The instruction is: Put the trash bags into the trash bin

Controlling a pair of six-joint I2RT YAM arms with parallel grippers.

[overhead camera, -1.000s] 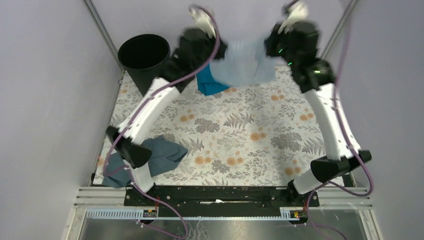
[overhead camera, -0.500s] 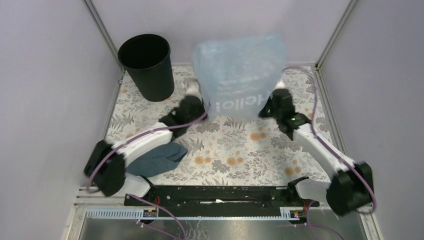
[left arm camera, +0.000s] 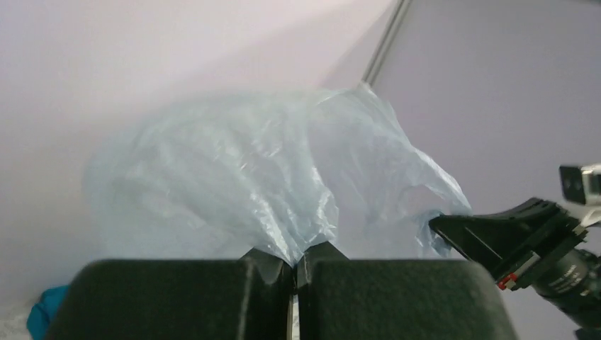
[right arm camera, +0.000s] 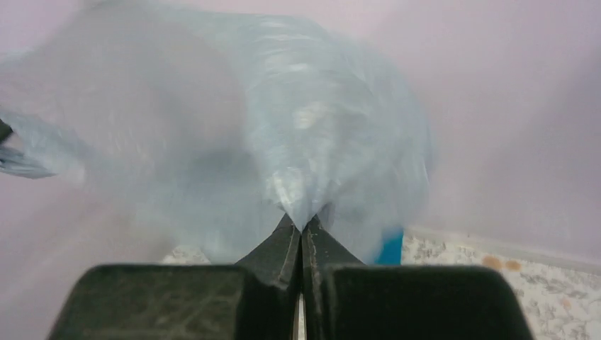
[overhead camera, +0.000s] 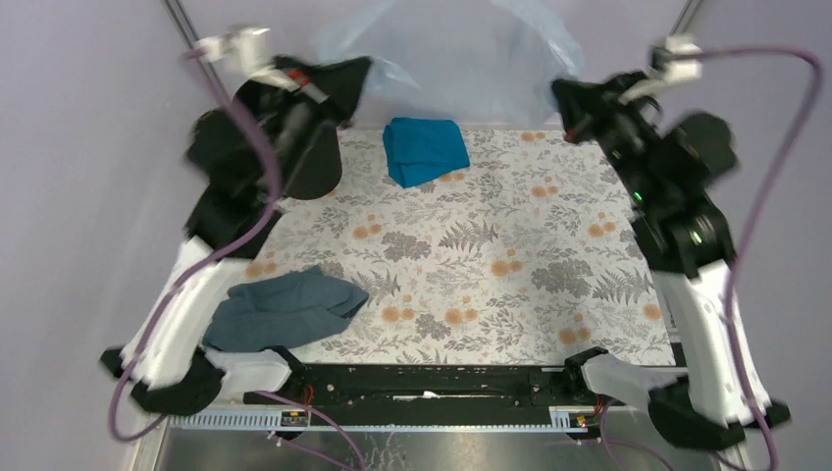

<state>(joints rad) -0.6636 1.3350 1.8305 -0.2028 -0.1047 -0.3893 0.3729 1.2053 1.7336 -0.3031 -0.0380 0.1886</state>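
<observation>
The trash bag, thin pale blue film, hangs spread out high at the back wall between both grippers. My left gripper is shut on its left edge, and the left wrist view shows film bunched in the closed tips. On the right edge my right gripper is shut, with the bag pinched at its tips. The black trash bin stands at the back left, mostly hidden behind my raised left arm.
A teal cloth lies on the flowered tablecloth at the back middle, below the bag. A dark slate-grey cloth lies near the front left. Lilac walls and metal frame posts close in the sides and back.
Both arms have moved higher over the table, and apart. The bag has gone with them, from hanging over the table's middle to stretched wide and high at the back wall.
</observation>
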